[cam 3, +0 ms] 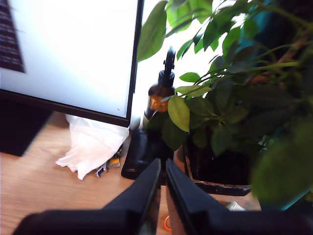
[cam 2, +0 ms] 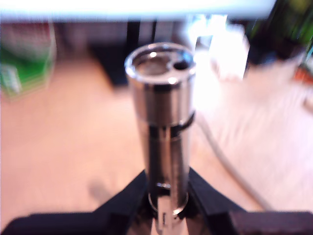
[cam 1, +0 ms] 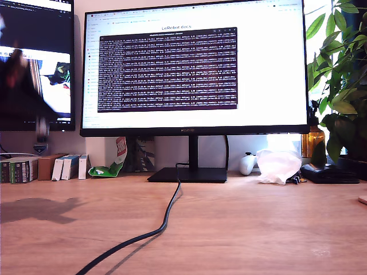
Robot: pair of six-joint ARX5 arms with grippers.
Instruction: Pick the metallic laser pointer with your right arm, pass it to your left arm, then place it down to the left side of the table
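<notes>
My first gripper (cam 2: pixel 166 196) was clenched on the pointer (cam 2: pixel 161 127), the black jaws pinching its lower end while the wide lens end stood up toward the camera. The picture was blurred, so the arm looked to be on the move, though that is only my reading. Below and beyond it lay the table (cam 2: pixel 58 161) and a pale cable (cam 2: pixel 230 171), so the pointer was up in the air, clear of the wood.

My second gripper (cam 3: pixel 163 196) held nothing: its jaws were all but together, only a thin slit between them. It was aimed at the plant (cam 3: pixel 230 98), with an amber bottle (cam 3: pixel 159 95), the monitor's (cam 3: pixel 68 54) lower corner and a white crumpled bag (cam 3: pixel 93 142) ahead of it.

The exterior view showed one arm, dark and blurred at the far left, with the table (cam 1: pixel 258 229), the monitor (cam 1: pixel 195 66) and a black cable (cam 1: pixel 166 215) running toward the camera.

My call: the pick and the hand-over were done and the carry to the left side of the table was the step in hand. Next, the first gripper needed to set the pointer down on the left side of the table and let go. That shiny round barrel could slip or twist if gripped off-centre.
</notes>
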